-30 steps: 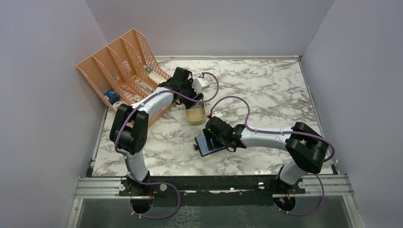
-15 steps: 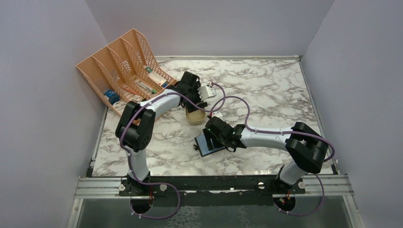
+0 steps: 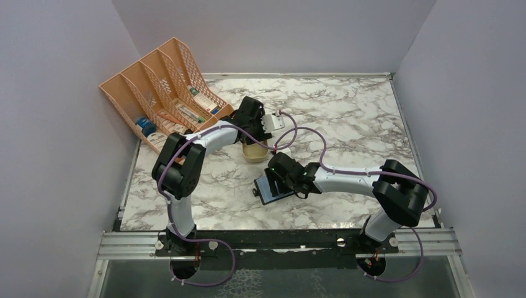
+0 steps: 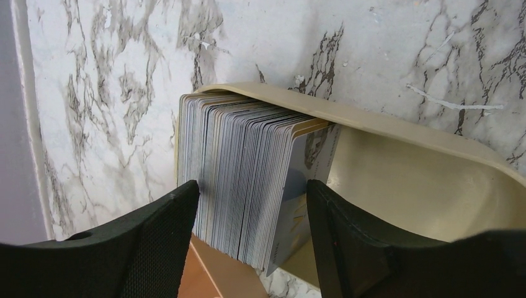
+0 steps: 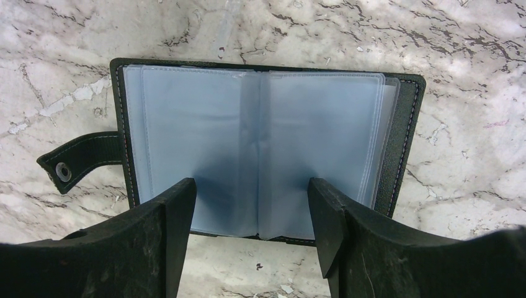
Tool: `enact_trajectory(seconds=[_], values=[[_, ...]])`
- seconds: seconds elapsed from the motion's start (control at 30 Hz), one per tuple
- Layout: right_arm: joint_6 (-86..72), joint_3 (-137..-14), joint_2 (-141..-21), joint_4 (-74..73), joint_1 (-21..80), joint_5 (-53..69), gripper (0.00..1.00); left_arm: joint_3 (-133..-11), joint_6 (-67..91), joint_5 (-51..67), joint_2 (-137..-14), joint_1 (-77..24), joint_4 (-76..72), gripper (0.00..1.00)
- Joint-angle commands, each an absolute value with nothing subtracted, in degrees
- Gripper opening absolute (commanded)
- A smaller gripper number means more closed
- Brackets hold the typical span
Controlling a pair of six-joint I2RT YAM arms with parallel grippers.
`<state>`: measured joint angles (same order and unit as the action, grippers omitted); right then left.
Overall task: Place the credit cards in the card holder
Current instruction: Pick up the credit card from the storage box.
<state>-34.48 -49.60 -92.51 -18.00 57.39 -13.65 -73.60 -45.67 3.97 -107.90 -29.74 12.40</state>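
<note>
A thick stack of pale grey credit cards (image 4: 248,180) stands on edge inside a tan oval tin (image 4: 397,161), which also shows in the top view (image 3: 254,151). My left gripper (image 4: 251,205) is open, its jaws straddling the stack without pinching it. The black card holder (image 5: 267,149) lies open on the marble, its blue-grey sleeves facing up and its snap strap to the left; it also shows in the top view (image 3: 271,188). My right gripper (image 5: 251,205) is open just above the holder's near edge, holding nothing.
A peach mesh file organiser (image 3: 161,93) with labelled boxes stands at the back left, close to the left arm. Purple cables loop over the marble table (image 3: 347,118) between the arms. Grey walls enclose three sides.
My left gripper has turned and lowered slightly over the tan tin. The right arm and the card holder have not moved.
</note>
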Motion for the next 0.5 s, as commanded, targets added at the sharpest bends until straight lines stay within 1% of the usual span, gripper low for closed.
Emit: enact_trajectory(seconds=[0.0,0.13,0.47], values=[[-35.2,-49.0,-93.5,-20.5,57.4,-15.4,0.67,-72.2,-47.7,0.9,-107.8,-30.4,10.2,0.64],[-35.3,-48.7,-93.2,-20.5,57.5,-15.4,0.67,-71.8,-48.1,-0.1,-107.5,-30.8,9.9,0.60],[-35.4,-48.6,-93.2,-20.6,57.4,-15.4,0.67,-72.2,-48.4,-2.6,-106.4,-31.1,9.6,0.53]])
